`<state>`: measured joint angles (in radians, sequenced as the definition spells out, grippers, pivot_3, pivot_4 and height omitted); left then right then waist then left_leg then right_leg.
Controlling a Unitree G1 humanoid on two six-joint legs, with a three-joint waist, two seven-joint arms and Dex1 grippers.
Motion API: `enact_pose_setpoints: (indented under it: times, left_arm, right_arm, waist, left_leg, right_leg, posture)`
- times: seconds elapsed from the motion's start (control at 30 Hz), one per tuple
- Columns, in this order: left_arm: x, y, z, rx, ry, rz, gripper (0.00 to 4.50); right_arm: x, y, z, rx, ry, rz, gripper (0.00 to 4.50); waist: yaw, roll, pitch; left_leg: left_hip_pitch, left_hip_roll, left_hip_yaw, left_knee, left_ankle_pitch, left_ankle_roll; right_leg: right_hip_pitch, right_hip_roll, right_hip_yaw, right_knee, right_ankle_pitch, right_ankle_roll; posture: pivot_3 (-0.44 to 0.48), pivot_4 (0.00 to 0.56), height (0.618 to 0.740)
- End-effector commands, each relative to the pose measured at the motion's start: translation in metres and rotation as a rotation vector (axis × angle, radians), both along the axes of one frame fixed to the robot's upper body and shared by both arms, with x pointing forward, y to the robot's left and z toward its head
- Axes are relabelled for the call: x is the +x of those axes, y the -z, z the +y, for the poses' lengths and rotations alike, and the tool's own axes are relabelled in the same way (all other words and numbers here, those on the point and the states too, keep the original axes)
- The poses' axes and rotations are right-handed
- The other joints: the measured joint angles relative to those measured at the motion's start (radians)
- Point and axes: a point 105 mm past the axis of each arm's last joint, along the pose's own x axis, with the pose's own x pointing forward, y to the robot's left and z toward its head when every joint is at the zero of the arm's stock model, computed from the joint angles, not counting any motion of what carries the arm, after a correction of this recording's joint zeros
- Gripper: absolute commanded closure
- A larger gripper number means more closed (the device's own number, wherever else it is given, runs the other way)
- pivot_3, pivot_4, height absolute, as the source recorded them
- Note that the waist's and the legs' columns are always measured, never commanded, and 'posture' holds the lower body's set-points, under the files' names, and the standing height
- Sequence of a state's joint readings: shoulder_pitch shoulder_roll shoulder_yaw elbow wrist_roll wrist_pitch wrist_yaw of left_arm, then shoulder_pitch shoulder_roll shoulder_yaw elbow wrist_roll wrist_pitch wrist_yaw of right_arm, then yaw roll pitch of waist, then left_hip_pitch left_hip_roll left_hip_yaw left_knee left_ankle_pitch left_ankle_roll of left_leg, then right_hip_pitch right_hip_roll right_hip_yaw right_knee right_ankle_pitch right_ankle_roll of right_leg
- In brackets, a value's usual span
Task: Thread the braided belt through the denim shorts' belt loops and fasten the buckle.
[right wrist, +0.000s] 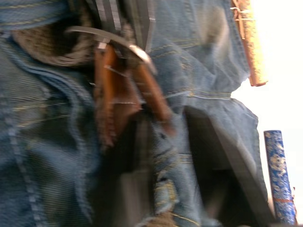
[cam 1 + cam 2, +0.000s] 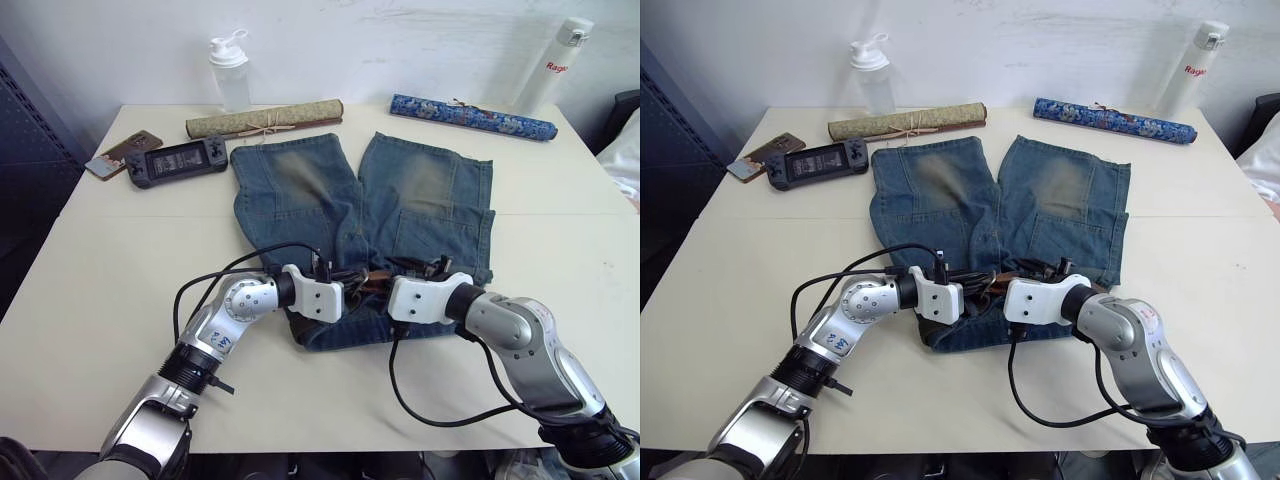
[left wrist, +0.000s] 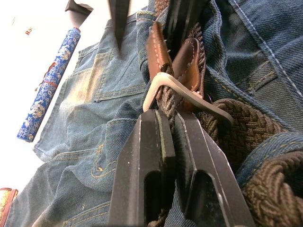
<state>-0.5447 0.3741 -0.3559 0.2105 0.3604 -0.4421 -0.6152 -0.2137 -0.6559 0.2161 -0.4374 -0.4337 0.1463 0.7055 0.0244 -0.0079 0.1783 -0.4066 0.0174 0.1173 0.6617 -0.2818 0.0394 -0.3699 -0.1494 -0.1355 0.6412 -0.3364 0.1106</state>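
The denim shorts (image 2: 300, 190) lie flat on the white table (image 2: 120, 270), legs pointing away and waistband nearest me. Both grippers meet at the middle of the waistband, tip to tip. In the left wrist view my left gripper (image 3: 173, 124) is shut on the braided belt (image 3: 246, 127) just below the silver buckle (image 3: 189, 94), where the brown leather ends cross. The belt runs under a denim belt loop (image 3: 279, 144). My right gripper (image 1: 177, 137) has its fingers apart on either side of the denim and leather by the buckle (image 1: 118, 42); that view is blurred.
Along the far edge stand a clear shaker bottle (image 2: 229, 70), a tan rolled scroll (image 2: 265, 118), a blue rolled scroll (image 2: 472, 116) and a white bottle (image 2: 553, 65). A black handheld console (image 2: 178, 160) and a phone (image 2: 122, 152) lie at the far left.
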Motion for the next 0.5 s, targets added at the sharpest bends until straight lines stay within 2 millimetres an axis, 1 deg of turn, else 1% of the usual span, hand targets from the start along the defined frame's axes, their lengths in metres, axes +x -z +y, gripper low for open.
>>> enact_pose_setpoints:
  times: [0.03, 0.23, 0.3, 0.33, 0.37, 0.4, 0.43, 0.5]
  left_arm:
    - [-0.006, 0.011, -0.006, 0.04, 0.032, 0.012, 4.5]
    - [-0.004, 0.009, -0.005, 0.024, 0.02, 0.004, 4.5]
    - [-0.003, 0.006, -0.003, -0.015, 0.002, 0.042, 3.62]
    - [-0.002, 0.004, -0.002, -0.029, -0.006, 0.055, 3.29]
    - [-0.002, 0.003, 0.002, -0.043, -0.016, 0.082, 2.85]
    - [-0.004, 0.0, 0.005, -0.065, -0.022, 0.113, 2.54]
    - [-0.005, -0.004, 0.01, -0.093, -0.028, 0.145, 2.01]
    - [-0.009, -0.011, 0.022, -0.149, -0.042, 0.212, 2.01]
  right_arm:
    - [-0.005, -0.013, 0.006, 0.0, -0.034, -0.066, 4.44]
    - [-0.007, -0.011, 0.008, 0.007, -0.038, -0.054, 4.44]
    - [-0.008, -0.009, 0.009, 0.01, -0.035, -0.05, 4.5]
    - [-0.009, -0.009, 0.009, 0.011, -0.034, -0.048, 4.5]
    - [-0.009, -0.008, 0.009, 0.014, -0.031, -0.048, 4.5]
    - [-0.009, -0.008, 0.009, 0.021, -0.03, -0.048, 4.5]
    - [-0.009, -0.009, 0.009, 0.028, -0.028, -0.048, 4.5]
    - [-0.009, -0.009, 0.009, 0.032, -0.029, -0.055, 4.5]
  waist:
    - [0.0, 0.0, 0.0]
    - [0.0, 0.0, 0.0]
    - [0.001, 0.0, 0.0]
    - [0.001, 0.0, 0.0]
    - [0.0, 0.0, 0.0]
    - [0.0, 0.0, 0.0]
    - [-0.002, 0.0, 0.0]
    - [-0.004, 0.0, 0.0]
  left_leg:
    - [0.0, 0.0, 0.0, 0.0, 0.0, 0.0]
    - [0.0, 0.0, 0.0, 0.0, 0.0, 0.0]
    - [0.0, 0.0, 0.0, 0.0, 0.0, 0.0]
    - [0.0, 0.0, 0.0, 0.0, 0.0, 0.0]
    - [0.0, 0.0, 0.0, 0.0, 0.0, 0.0]
    - [0.0, 0.0, 0.0, 0.0, 0.0, 0.0]
    - [0.0, 0.0, 0.0, 0.0, 0.0, 0.0]
    - [0.0, 0.001, 0.0, 0.0, 0.0, 0.0]
  right_leg:
    - [0.0, 0.0, 0.0, 0.0, 0.0, 0.0]
    - [0.0, 0.0, 0.0, -0.004, 0.0, 0.0]
    - [0.0, 0.0, 0.0, -0.004, 0.0, 0.0]
    - [0.0, 0.0, 0.0, -0.004, 0.0, 0.0]
    - [0.0, 0.0, 0.0, -0.004, 0.0, 0.0]
    - [0.0, 0.0, 0.0, -0.004, 0.0, 0.0]
    - [0.0, 0.0, 0.0, -0.004, 0.0, 0.0]
    - [0.0, 0.0, 0.0, -0.003, 0.0, 0.0]
  posture:
    - [0.0, 0.15, 0.717]
    - [0.0, 0.15, 0.717]
    - [0.0, 0.15, 0.717]
    - [0.0, 0.15, 0.717]
    - [0.0, 0.15, 0.717]
    - [0.0, 0.15, 0.717]
    - [0.0, 0.15, 0.717]
    - [0.0, 0.15, 0.717]
